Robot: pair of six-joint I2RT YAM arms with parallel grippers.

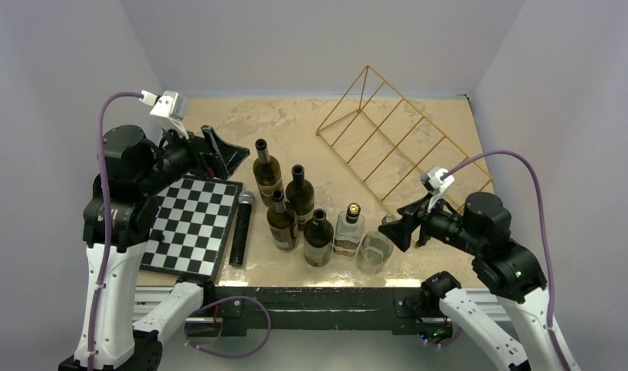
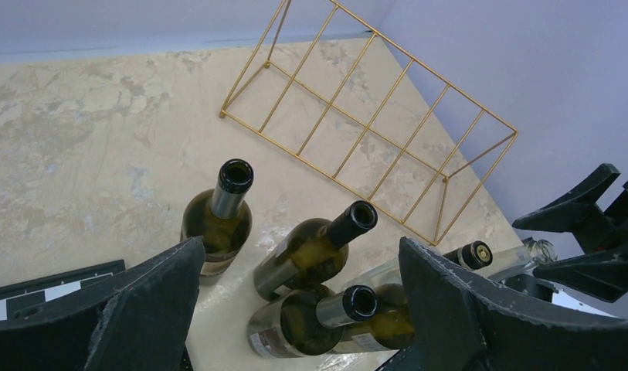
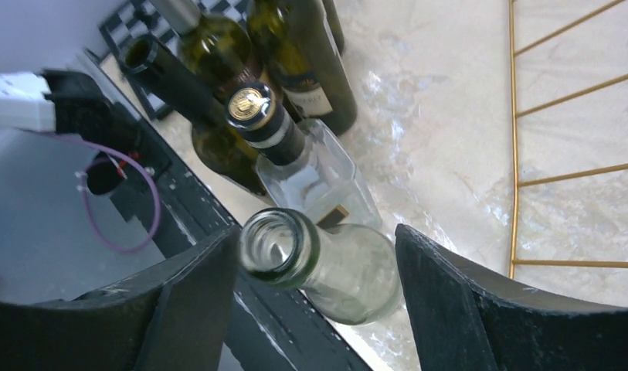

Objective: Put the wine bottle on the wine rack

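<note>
The gold wire wine rack point(image 1: 403, 143) stands empty at the back right of the table; it also shows in the left wrist view point(image 2: 372, 116). Several dark green wine bottles stand upright mid-table: one furthest back point(image 1: 266, 171), one behind the group point(image 1: 299, 193), two in front point(image 1: 281, 220) point(image 1: 318, 238). My left gripper point(image 1: 222, 153) is open and empty, raised to the left of the bottles, which show below it point(image 2: 314, 251). My right gripper point(image 1: 399, 224) is open, its fingers on either side of a clear glass bottle point(image 3: 349, 270), without gripping it.
A clear square bottle with a black and gold cap point(image 1: 349, 229) stands next to the clear glass bottle point(image 1: 374, 251) near the front edge. A black-and-white chessboard point(image 1: 191, 224) and a black cylinder point(image 1: 241, 228) lie at the left. Walls close off three sides.
</note>
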